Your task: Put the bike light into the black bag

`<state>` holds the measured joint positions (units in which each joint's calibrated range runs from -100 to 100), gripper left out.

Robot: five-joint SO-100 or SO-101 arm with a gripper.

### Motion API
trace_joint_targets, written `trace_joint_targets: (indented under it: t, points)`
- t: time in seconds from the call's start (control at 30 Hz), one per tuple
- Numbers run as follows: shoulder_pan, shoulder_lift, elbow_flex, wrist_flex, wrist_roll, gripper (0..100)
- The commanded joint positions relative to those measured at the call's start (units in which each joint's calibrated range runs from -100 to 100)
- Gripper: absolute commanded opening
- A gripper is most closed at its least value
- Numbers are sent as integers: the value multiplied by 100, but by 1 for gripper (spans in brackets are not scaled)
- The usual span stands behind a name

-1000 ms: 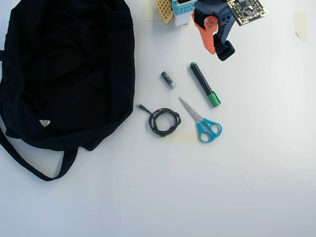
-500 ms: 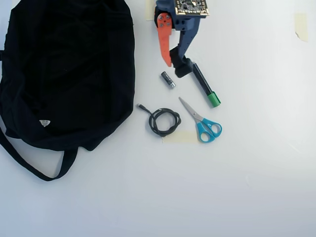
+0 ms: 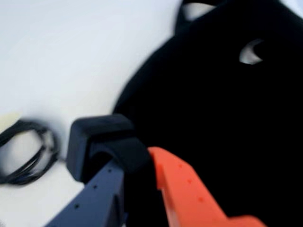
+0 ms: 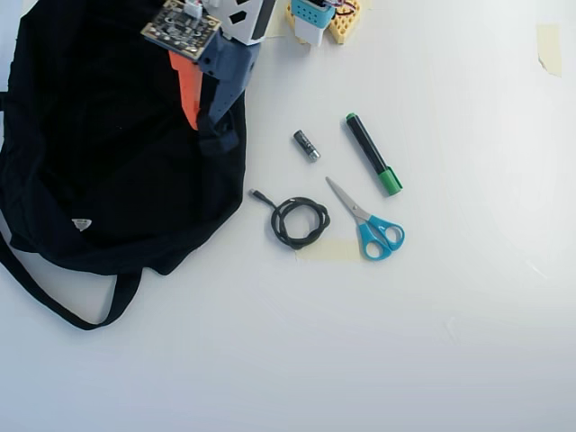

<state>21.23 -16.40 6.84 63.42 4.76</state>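
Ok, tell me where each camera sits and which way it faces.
Wrist view: rides behind the gripper, looking along its blue and orange fingers at the bike light they clamp, beside the black bag.
Overhead view: fixed above, looking straight down at the table; the arm enters from the top edge.
Shared: gripper, bag, coiled cable.

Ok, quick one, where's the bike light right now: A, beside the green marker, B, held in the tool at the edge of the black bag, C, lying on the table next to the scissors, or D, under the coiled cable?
B: the wrist view shows the bike light clamped in the tool, and overhead it sits at the black bag's right edge.
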Motion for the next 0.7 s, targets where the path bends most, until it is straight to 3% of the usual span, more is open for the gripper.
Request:
trace_joint_targets:
  t: [0.0, 0.17, 0.5, 0.67]
  points:
    - [345, 279, -657, 213, 53, 2]
    - [532, 611, -1052, 463, 300, 2]
    - [1422, 868, -971, -140, -1121, 2]
    - [1923, 1723, -1214, -235, -1064, 2]
